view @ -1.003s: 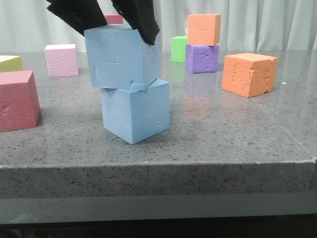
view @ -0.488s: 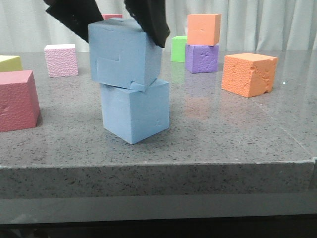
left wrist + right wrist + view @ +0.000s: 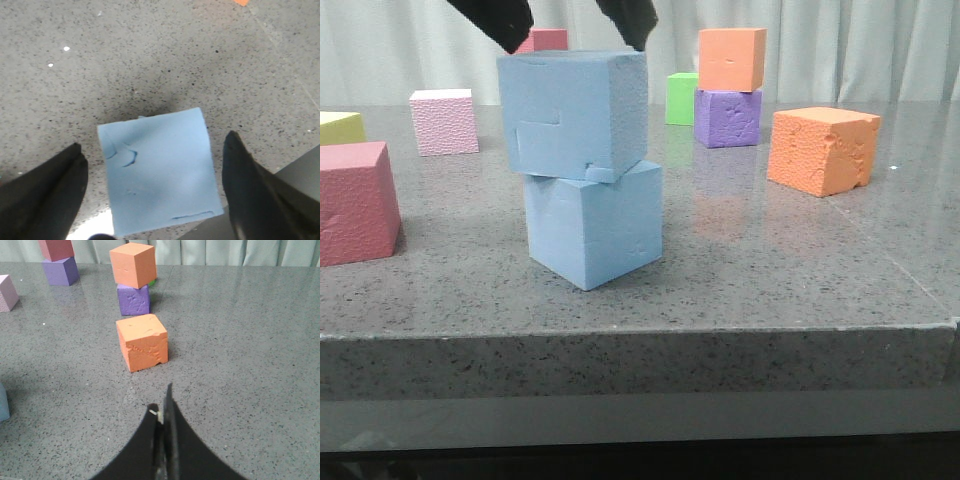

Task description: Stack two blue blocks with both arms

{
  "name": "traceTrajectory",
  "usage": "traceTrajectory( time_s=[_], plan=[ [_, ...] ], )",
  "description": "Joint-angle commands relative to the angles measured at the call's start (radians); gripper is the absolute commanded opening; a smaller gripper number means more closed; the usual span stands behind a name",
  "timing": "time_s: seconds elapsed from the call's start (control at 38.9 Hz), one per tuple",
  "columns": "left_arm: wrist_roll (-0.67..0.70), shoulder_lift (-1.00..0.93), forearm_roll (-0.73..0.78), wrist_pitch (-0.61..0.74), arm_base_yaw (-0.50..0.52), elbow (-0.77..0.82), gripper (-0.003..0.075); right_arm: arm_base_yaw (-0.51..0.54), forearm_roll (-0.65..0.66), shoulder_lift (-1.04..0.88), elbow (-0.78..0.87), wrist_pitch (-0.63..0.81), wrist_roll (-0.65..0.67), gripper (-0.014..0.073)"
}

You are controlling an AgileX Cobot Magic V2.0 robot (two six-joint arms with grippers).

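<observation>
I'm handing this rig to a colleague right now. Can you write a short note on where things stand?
Left gripper: open, above the top blue block, not touching it.
Right gripper: shut, holding nothing, off to the side near the orange block.
Top blue block sits on the lower blue block, slightly twisted and offset to the left.
Done: stack is built and released.
Left: move the left arm clear, check the stack holds.

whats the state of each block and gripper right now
upper sky-blue foam cube: on the lower one, released
lower sky-blue foam cube: on table, bearing the upper
left gripper: open, astride the upper cube
right gripper: shut, empty
small orange foam cube: stacked on purple foam cube
</observation>
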State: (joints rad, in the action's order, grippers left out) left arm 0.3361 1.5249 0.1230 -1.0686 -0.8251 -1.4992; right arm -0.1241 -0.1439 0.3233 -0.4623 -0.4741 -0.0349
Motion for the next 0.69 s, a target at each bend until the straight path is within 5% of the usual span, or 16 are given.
traceTrajectory(
  time_s=[0.0, 0.21, 0.46, 0.67],
  plan=[
    [0.003, -0.035, 0.049, 0.007, -0.007, -0.064, 0.0542, 0.005, 0.002, 0.004, -0.027, 0.085, -0.008, -0.0068],
    [-0.001, -0.046, 0.095, -0.006, -0.007, -0.109, 0.0466, 0.005, 0.002, 0.004, -0.027, 0.085, -0.008, -0.0068],
    [-0.001, -0.099, 0.104, 0.087, -0.007, -0.093, -0.0018, 0.005, 0.002, 0.004, -0.027, 0.086, -0.008, -0.0068],
    [-0.001, -0.251, 0.107, 0.27, -0.007, 0.064, -0.002, 0.005, 0.002, 0.004, -0.027, 0.086, -0.008, -0.0068]
  ],
)
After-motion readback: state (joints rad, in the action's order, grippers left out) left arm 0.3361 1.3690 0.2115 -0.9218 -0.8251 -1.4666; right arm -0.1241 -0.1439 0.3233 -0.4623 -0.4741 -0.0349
